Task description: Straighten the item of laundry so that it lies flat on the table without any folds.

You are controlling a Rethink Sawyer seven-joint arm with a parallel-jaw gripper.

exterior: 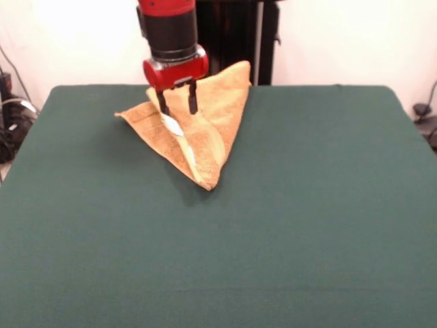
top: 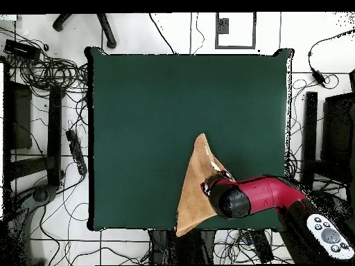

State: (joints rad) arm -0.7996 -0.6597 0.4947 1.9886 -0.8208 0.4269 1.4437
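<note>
- The towel lies folded into a rough triangle, one tip pointing toward the middle of the table, its broad end at the table edge nearest the robot's pedestal.
- In the overhead view the towel appears to overhang that edge a little, though the arm hides part of it, so I can't be sure.
- A doubled layer runs down the towel's middle, with a small white label showing along the fold; this overlap is what keeps it from lying flat.
- The gripper hangs straight down over the towel's upper part, close to the label.
- Its two dark fingers stand wide apart, with a ridge of cloth seemingly between them; whether they truly pinch it I cannot tell.
- That placement suits lifting the folded-over layer and peeling it open.
</note>
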